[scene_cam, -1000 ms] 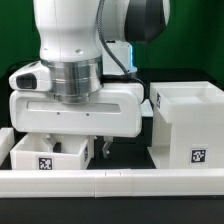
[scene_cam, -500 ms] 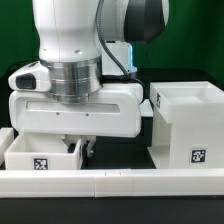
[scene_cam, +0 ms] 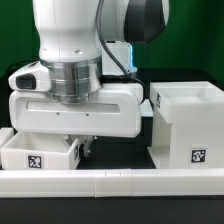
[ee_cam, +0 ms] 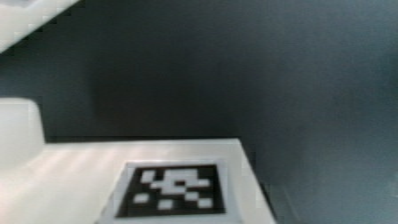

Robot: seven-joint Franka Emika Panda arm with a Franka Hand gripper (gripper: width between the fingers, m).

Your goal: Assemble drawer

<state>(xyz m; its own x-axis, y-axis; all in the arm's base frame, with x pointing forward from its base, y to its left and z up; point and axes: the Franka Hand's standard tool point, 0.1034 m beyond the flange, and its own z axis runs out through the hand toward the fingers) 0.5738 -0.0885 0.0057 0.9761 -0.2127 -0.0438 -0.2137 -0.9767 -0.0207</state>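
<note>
End effector [scene_cam: 82, 148] just clenched on shallow tray [scene_cam: 50, 158] wall, was open a second ago. Grasp looks set; you can lift toward housing [scene_cam: 188, 120].

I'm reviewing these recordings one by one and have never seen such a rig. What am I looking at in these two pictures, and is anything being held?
The big white machine is a robot arm. Its tool, two small fingers, points down. The exterior view comes from a camera standing off the arm. The wrist view comes from a camera on the arm's wrist, close above the dark table. On the table stand a small tray, white with a black-and-white tag, and, on the exterior view's right, a tall housing. A low white rail runs along the front. The tool is shut and seems to be pinching the small tray's wall.
</note>
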